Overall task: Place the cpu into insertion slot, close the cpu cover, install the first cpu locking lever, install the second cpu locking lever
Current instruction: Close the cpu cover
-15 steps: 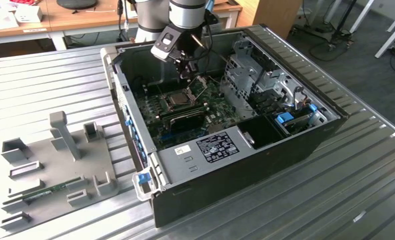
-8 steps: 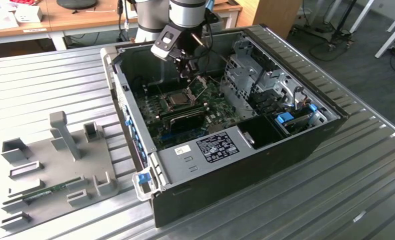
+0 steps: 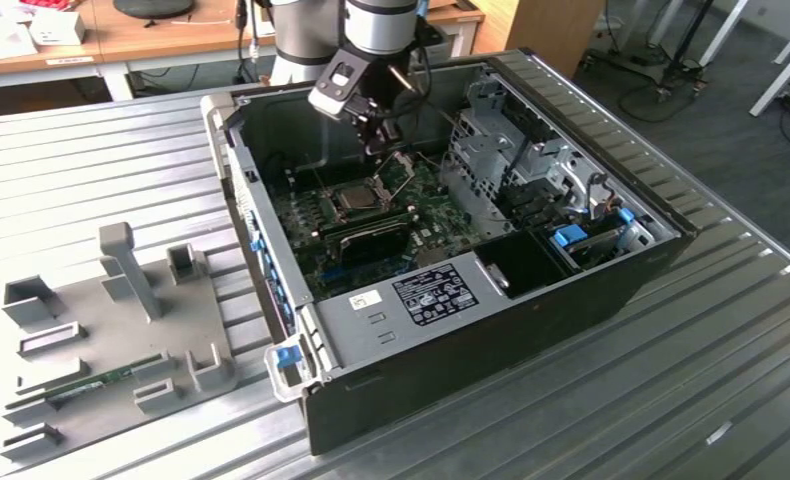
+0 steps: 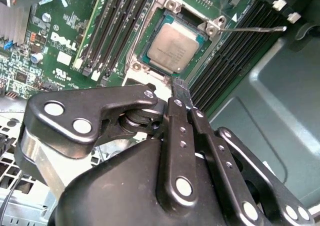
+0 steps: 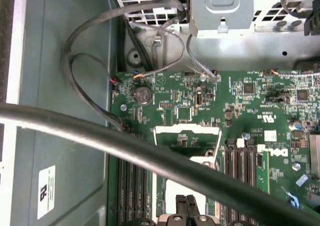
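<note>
1. Cpu (image 3: pixel 355 200) is lying flat in the insertion slot (image 3: pixel 328 210) in the exterior view, grey top facing up, on the green board inside the open computer case (image 3: pixel 502 330). The case is sitting on the ribbed metal table (image 3: pixel 662 400). A grey fixture plate (image 3: pixel 115 330) is lying on the table toward the exterior view's left, apart from the case. The arm is reaching down into the case, and the pincer (image 3: pixel 379 135) is hanging just over the board, close beside the slot on its far side.
2. In the second wrist view the cpu (image 4: pixel 172 48) is sitting squarely inside the slot's silvery rim, with long black memory slots (image 4: pixel 115 31) running along both sides. The pincer (image 4: pixel 179 88) is showing its fingers (image 4: pixel 176 131) drawn together with no gap between the tips, gripping nothing that can be made out. The tips are hovering at the slot's edge, just beside the cpu. A thin silvery locking lever (image 4: pixel 250 29) is sticking out from one corner of the slot, over the memory slots.
3. In the first wrist view the cpu cover (image 5: pixel 187 130) is standing raised off the slot, its square window showing open. The dark tips of the pincer (image 5: pixel 187 202) are sitting near the cover's foot. A thick grey cable (image 5: pixel 125 143) is crossing in front of the board.
</note>
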You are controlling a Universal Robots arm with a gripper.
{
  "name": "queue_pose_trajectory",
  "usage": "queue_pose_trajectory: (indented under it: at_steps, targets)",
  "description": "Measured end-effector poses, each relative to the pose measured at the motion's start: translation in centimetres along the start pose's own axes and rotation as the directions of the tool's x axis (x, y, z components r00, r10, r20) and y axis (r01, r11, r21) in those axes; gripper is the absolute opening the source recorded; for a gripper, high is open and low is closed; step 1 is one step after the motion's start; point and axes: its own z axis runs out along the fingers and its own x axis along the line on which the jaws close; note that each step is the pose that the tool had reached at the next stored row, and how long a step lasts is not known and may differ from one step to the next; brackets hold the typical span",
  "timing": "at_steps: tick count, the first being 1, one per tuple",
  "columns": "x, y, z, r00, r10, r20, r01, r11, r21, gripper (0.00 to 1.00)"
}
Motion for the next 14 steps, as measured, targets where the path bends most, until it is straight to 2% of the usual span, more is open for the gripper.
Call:
queue_pose_trajectory:
  at_steps: [14]
  targets:
    - [0.01,2.30,0.08,1.0000,0.000,0.0000,0.000,1.0000,-0.0001,0.10]
